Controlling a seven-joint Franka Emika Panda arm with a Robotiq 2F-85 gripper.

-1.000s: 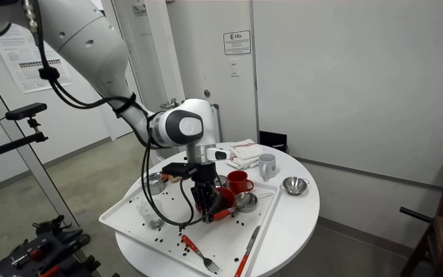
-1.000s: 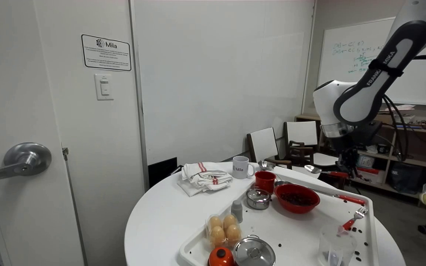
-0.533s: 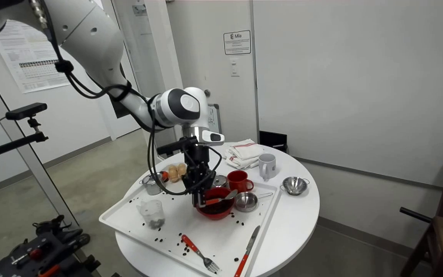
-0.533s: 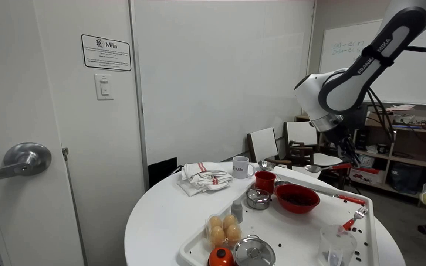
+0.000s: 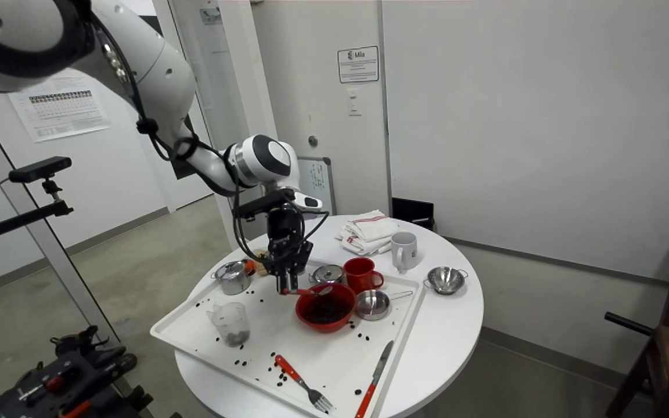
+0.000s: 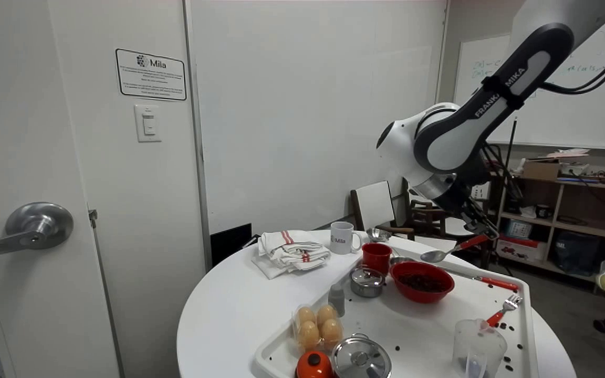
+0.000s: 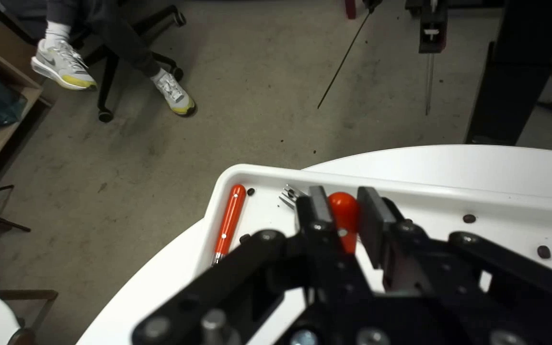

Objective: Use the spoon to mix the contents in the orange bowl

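Gripper (image 7: 346, 211): pinching the red-handled spoon (image 6: 462, 245) between both fingers (image 7: 323, 211), holding it in the air with its steel end nearest the orange bowl (image 6: 423, 297). Orange bowl: resting on the white tray (image 6: 386, 325), containing dark contents (image 6: 421, 282), sitting just beside the red mug (image 5: 360, 276).

A round bench (image 5: 445, 331) is carrying a tray (image 5: 276, 325).
Folded towels (image 5: 369, 231), a mug (image 5: 404, 251) and a steel bowl (image 5: 446, 280) are resting alongside.

White-and-black arm (image 6: 491, 101) sloping down, wrist (image 6: 433, 185) tilted — fingers (image 7: 374, 215) slanting downward, pinched nearly together
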